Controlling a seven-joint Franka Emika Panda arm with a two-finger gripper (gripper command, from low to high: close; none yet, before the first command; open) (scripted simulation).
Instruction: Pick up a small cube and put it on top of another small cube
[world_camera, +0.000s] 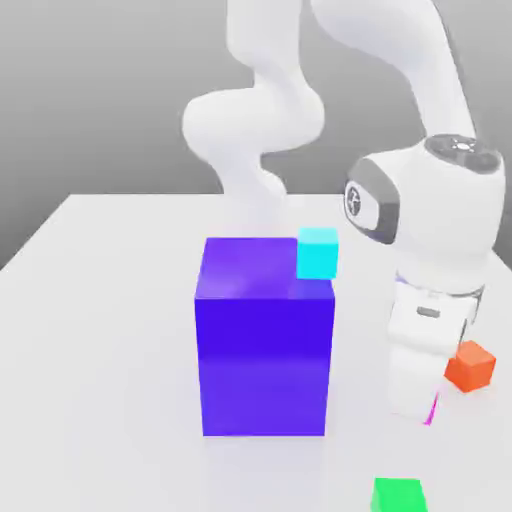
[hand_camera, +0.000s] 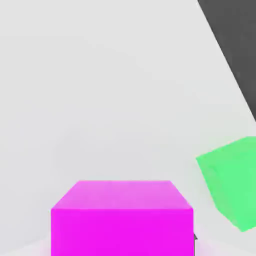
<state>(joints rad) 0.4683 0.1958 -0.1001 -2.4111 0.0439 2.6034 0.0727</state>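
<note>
The small magenta cube (hand_camera: 122, 217) is held above the white table, very close in front of the hand camera. In the exterior view only a thin magenta edge of the small cube (world_camera: 433, 407) shows under the white hand. My gripper (world_camera: 424, 404) is raised above the table at the exterior view's right and is shut on this cube, its body hiding most of it. A cyan cube (world_camera: 318, 252) rests on the back right corner of the big blue-purple block (world_camera: 265, 340).
An orange cube (world_camera: 470, 366) lies on the table just beyond the hand at the exterior view's right. A green cube (world_camera: 398, 495) (hand_camera: 230, 182) lies near the front edge. The tall blue-purple block stands close to the hand, toward the exterior view's left.
</note>
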